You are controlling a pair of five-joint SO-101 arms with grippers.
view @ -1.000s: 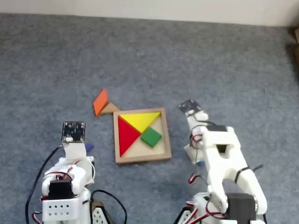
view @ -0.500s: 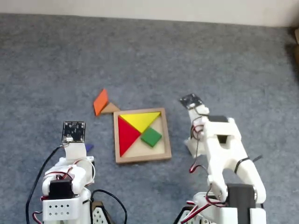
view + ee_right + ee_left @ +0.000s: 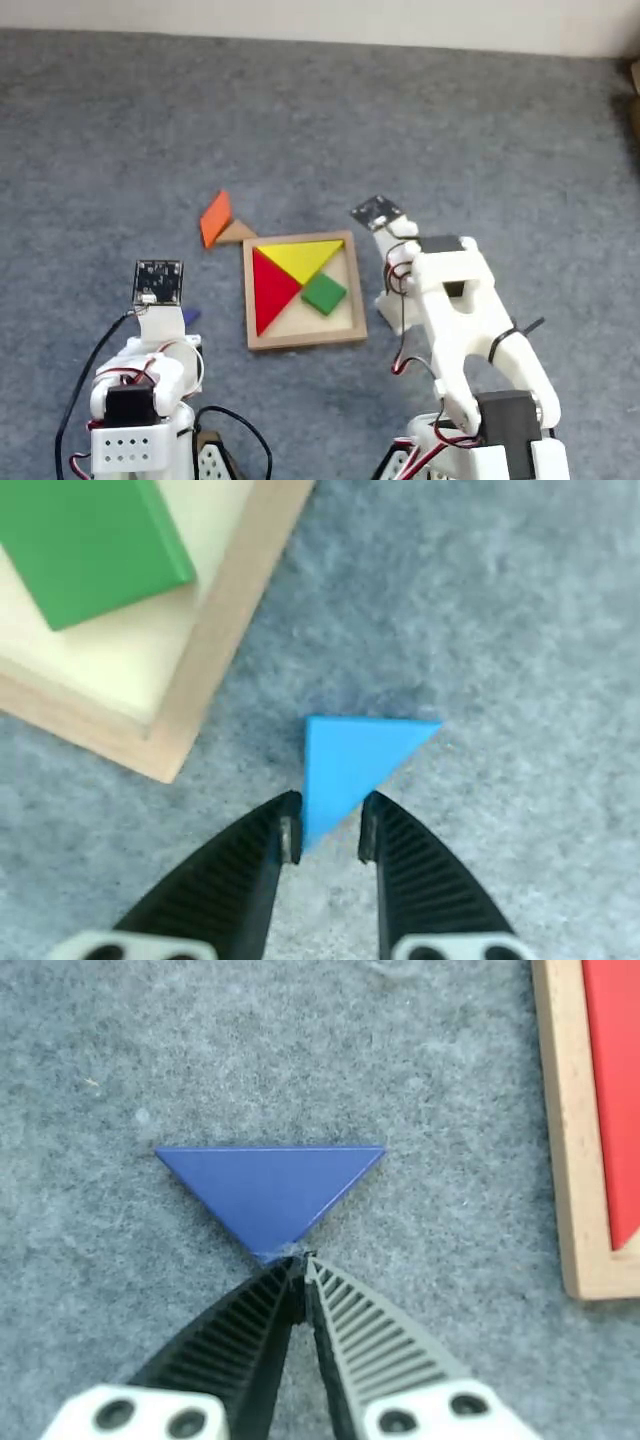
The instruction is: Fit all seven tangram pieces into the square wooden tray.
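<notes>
While the right pincer [image 3: 325, 832] pinches a light blue triangular piece [image 3: 352, 752] beside a corner of the square wooden tray [image 3: 232, 628], the left pincer [image 3: 300, 1264] sits closed, tips touching a dark blue triangular piece [image 3: 270, 1185] on the grey carpet [image 3: 100, 1040].

tangram colours on grey carpet [image 3: 450, 130]
red triangle [image 3: 272, 290], yellow triangle [image 3: 302, 258], green square [image 3: 324, 294], pale wood tray [image 3: 305, 340]; orange piece [image 3: 215, 218], tan triangle [image 3: 237, 234], navy triangle [image 3: 270, 1190], sky-blue triangle [image 3: 350, 760].

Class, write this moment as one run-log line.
right gripper: shut on light blue triangle, beside tray | left gripper: shut, at dark blue triangle
</notes>
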